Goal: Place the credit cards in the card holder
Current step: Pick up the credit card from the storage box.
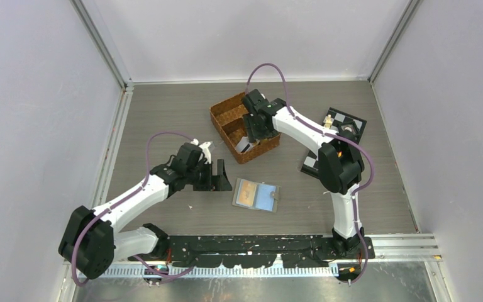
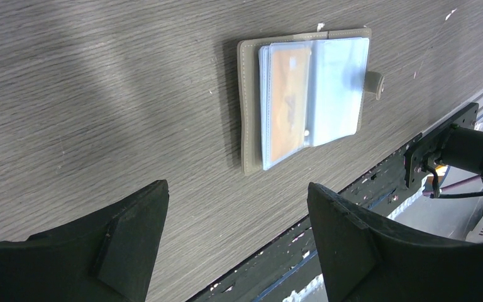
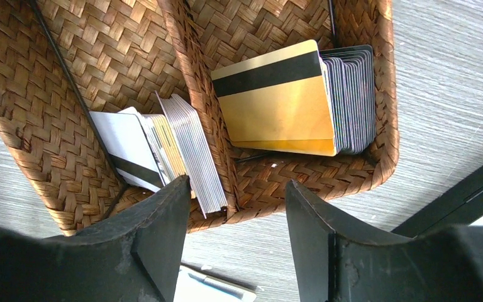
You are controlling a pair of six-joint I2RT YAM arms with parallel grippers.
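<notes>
Right gripper (image 3: 236, 201): hanging above the brown woven wicker compartment basket (image 3: 198, 94), jaws standing apart, gripping nothing.
Left gripper (image 2: 236, 201): hovering low over the grey wood-grain table (image 2: 100, 94), jaws spread wide, holding nothing.
Directly under the right jaws: the basket's middle divider wall, not a card.
Outside the right jaws, on one side: a gold plastic credit card with a dark stripe (image 3: 277, 107), leaning at the front of a stack of grey cards (image 3: 352, 94) in its own compartment, and lying beyond the fingertips.
Outside the right jaws, other side: a fanned stack of white and pale cards (image 3: 188, 151), standing on edge in the neighbouring compartment, its near end lying just beside one fingertip.
Long axis of the gold card: running roughly along the line between the two fingers, slightly tilted, so likely calling for a sideways shift and perhaps a wrist turn before pinching.
Grey-olive folding card holder with clear blue sleeves (image 2: 308, 94): lying open and flat on the table, ahead of the left jaws and off towards one finger, well apart from the basket.
Inside the holder: an orange card (image 2: 287, 100) already sitting in a sleeve.
Nearer arm: right for the basket cards, left for the holder.
</notes>
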